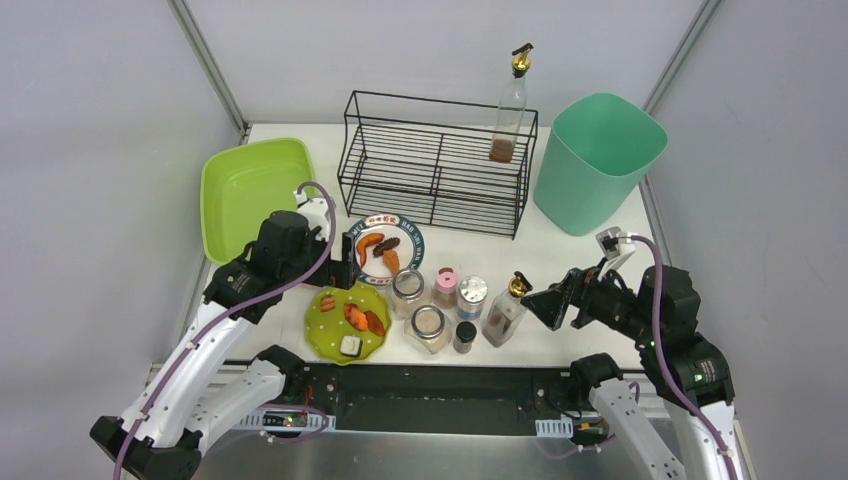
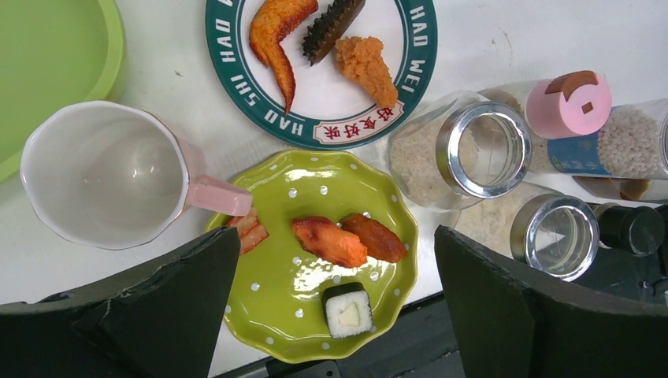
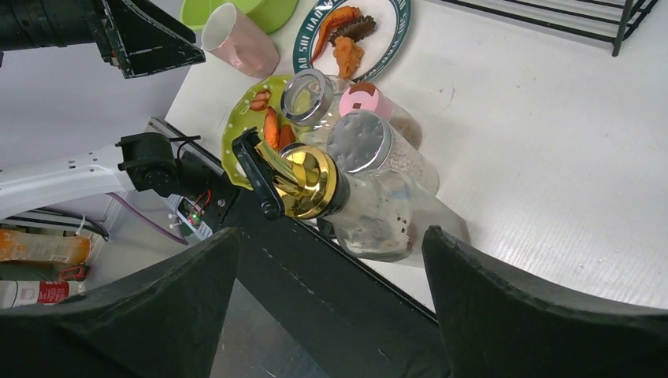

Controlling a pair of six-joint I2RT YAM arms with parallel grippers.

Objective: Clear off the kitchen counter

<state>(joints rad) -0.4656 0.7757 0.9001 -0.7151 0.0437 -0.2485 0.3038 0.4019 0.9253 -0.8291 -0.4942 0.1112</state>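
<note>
The white kitchen counter (image 1: 580,260) holds a green-rimmed white plate (image 1: 385,248) of food, a lime dotted plate (image 1: 348,322) with fish pieces and a sushi roll, two glass jars (image 1: 407,290) (image 1: 428,328), a pink-lidded shaker (image 1: 446,285), a silver-lidded shaker (image 1: 471,296), a small black-capped bottle (image 1: 464,336) and a gold-capped bottle (image 1: 505,312). A pink mug (image 2: 102,173) with a white inside stands by the dotted plate (image 2: 315,260). My left gripper (image 2: 335,260) is open above that plate. My right gripper (image 3: 329,236) is open, just right of the gold-capped bottle (image 3: 346,205).
A lime-green tub (image 1: 255,190) sits at the back left. A black wire rack (image 1: 435,165) stands at the back middle with an oil bottle (image 1: 510,110) on it. A teal bin (image 1: 598,160) is at the back right. The black front rail (image 1: 440,385) runs below the dishes.
</note>
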